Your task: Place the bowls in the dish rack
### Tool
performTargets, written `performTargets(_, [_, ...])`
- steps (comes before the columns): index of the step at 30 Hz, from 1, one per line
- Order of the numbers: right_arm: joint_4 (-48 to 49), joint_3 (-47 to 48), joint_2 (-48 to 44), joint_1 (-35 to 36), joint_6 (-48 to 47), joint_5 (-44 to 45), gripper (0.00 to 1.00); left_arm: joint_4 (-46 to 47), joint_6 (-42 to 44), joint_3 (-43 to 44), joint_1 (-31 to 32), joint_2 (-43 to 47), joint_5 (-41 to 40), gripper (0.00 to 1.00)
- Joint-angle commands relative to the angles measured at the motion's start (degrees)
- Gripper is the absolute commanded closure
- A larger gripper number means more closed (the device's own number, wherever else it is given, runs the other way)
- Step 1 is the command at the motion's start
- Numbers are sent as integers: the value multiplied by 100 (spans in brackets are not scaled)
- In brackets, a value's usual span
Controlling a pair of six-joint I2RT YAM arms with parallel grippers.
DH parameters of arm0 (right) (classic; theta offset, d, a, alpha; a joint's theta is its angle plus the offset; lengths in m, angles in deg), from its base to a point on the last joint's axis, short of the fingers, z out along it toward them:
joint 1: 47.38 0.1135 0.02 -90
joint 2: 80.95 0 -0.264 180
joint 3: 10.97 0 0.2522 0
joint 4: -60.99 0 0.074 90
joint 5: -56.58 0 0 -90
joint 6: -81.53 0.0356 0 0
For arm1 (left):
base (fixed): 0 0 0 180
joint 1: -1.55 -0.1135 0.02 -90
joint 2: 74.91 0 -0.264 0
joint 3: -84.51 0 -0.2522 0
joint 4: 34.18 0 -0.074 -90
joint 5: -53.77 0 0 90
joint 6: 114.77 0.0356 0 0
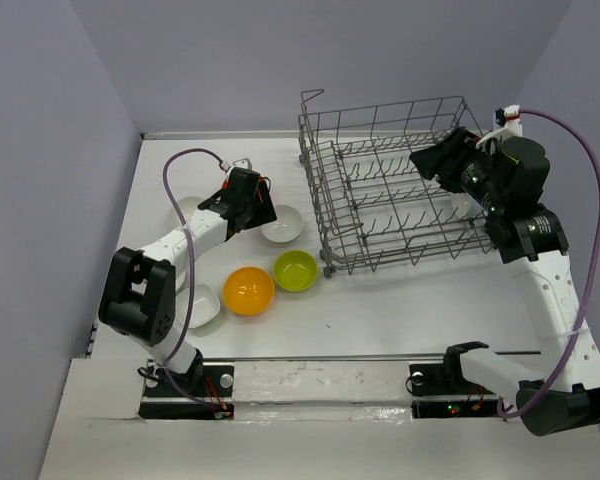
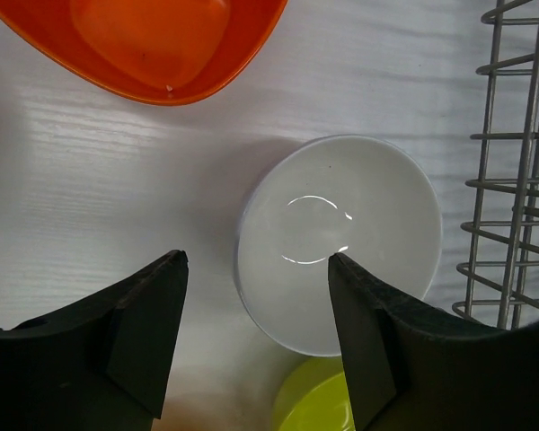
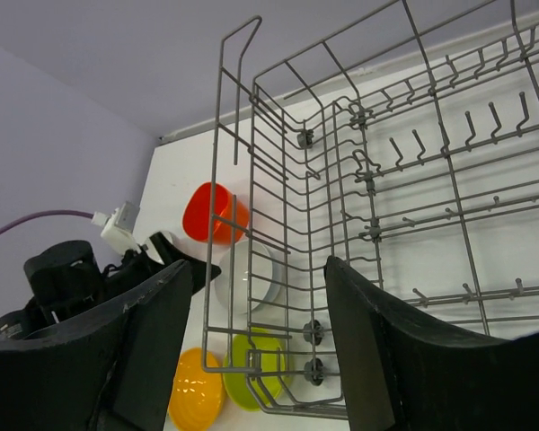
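Observation:
My left gripper is open and empty, hovering just above a white bowl. In the left wrist view the bowl lies partly between the fingers, its rim under the right one. A red-orange bowl sits beyond it, and a lime green bowl is nearer. The orange-yellow bowl and lime green bowl lie to the left of the dish rack. My right gripper is open and empty above the rack's right side. The rack fills its view.
Another white bowl lies by the left arm's elbow, and one more shows behind the left wrist. Something white shows inside the rack under the right arm. Grey walls close the back and sides. A purple cable loops over the left arm.

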Motion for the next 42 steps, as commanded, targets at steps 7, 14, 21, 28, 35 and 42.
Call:
performTargets(7, [253,31,-116,6,34,-239,34,101,-168,170,20,-266,-314,33])
performTargets(14, [227,22,-98,6,16,-257,33,207,-195,21,46,-407,-323,42])
performTargets(21, [201,31,-46,6,8,-345,34,277,-247,-76,64,-548,-341,51])
performTargets(28, [156,84,-28,6,-10,-380,33,321,-256,-146,73,-583,-367,57])
performTargets(35, [121,66,16,6,-10,-424,33,339,-230,-164,73,-635,-332,66])
performTargets(42, [51,153,86,6,-45,-477,33,348,-230,-225,73,-566,-314,96])
